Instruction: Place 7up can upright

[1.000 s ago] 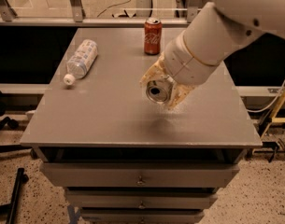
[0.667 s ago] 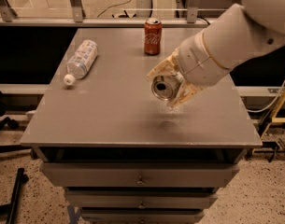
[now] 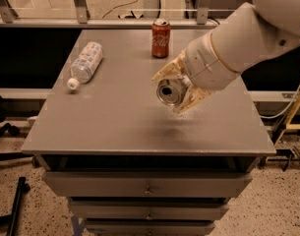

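3 items over the table (image 3: 115, 127). Left: water bottle (image 3: 85, 63) on its side, unmoved. Centre back: cola can (image 3: 160, 32) upright, unmoved. Right of centre: gripper (image 3: 175, 90) holds the 7up can (image 3: 170, 92) between its fingers (image 3: 165, 73), above the surface, one end facing the camera. Over 1.0 s the arm hardly moved; the can barely shifted and is still sideways. Judgement: turning it upright remains to do.

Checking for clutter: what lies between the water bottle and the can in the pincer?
Only bare tabletop, as the camera view shows. The pincer holds the 7up can tilted above its right half; the water bottle lies left.
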`<state>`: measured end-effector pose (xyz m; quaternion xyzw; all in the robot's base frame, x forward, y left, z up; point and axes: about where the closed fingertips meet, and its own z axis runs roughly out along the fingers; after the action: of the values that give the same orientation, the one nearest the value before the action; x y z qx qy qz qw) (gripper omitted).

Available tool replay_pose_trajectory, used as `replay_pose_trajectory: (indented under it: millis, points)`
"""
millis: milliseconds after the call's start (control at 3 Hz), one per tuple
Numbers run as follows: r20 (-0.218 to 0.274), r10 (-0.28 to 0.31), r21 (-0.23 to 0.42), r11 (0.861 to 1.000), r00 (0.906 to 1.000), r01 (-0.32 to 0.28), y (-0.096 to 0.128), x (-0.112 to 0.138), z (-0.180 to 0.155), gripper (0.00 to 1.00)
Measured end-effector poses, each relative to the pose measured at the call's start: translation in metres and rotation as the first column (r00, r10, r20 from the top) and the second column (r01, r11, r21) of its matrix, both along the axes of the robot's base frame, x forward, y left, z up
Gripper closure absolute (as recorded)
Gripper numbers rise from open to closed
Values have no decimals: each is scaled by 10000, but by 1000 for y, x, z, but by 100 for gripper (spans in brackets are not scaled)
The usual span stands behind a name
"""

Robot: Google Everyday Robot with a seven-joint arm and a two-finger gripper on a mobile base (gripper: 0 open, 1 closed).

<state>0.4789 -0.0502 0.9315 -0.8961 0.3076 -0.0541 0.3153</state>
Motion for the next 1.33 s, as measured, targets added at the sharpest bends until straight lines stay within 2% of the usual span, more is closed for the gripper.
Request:
replay_pose_trajectory:
  millis: [333, 667, 1000, 1333]
  points:
    - [-46, -281, 928, 9953, 9996, 284, -5, 0, 2, 100]
    - [17, -901, 2776, 9568, 9959, 861, -24, 5, 2, 100]
    - [-9, -1364, 4661, 8764, 9907, 1211, -41, 7, 9, 100]
    - [-227, -1482, 5420, 8292, 9887, 1368, -40, 3, 25, 100]
